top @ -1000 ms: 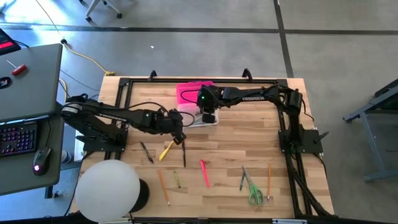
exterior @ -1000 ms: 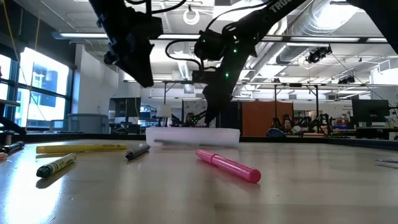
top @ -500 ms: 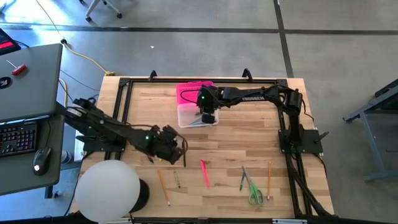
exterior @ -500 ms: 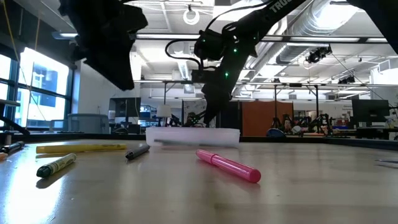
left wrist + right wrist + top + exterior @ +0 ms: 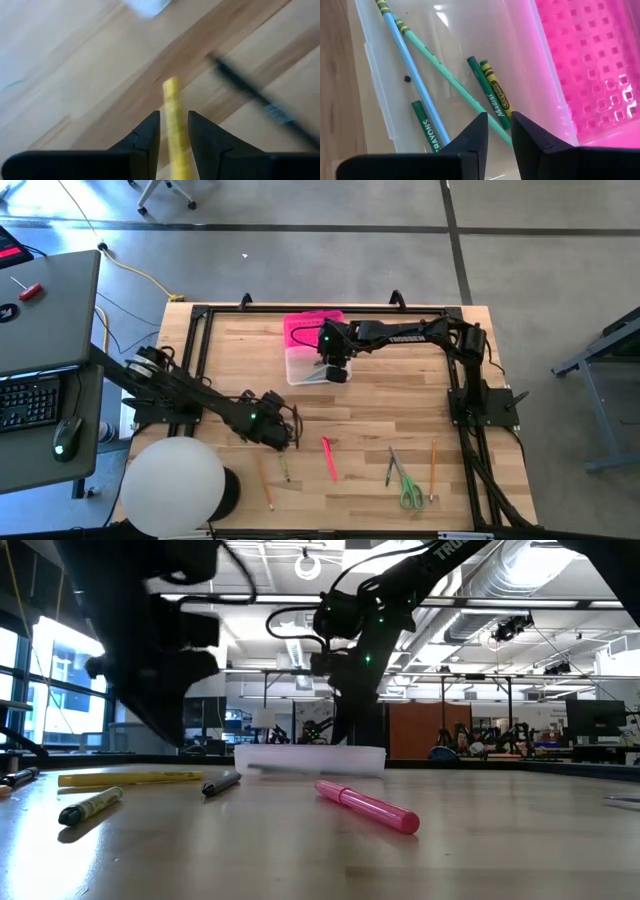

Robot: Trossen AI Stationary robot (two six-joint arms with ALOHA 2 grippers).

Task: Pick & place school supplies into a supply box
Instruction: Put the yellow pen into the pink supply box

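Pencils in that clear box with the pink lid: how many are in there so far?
2. A blue pencil and a teal-green pencil lie in a V inside the clear box, close together at their striped ends. More may be hidden outside the picture.

The left arm reaches low, its left gripper [image 5: 283, 433] pointing down with fingers [image 5: 145, 137] parted a little. The right arm stretches level, its right gripper [image 5: 336, 370] pointing down, fingers [image 5: 475, 135] slightly apart.

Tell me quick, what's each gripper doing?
Left gripper: open above a yellow pen, not clamped.
Right gripper: empty above the box, slightly open.
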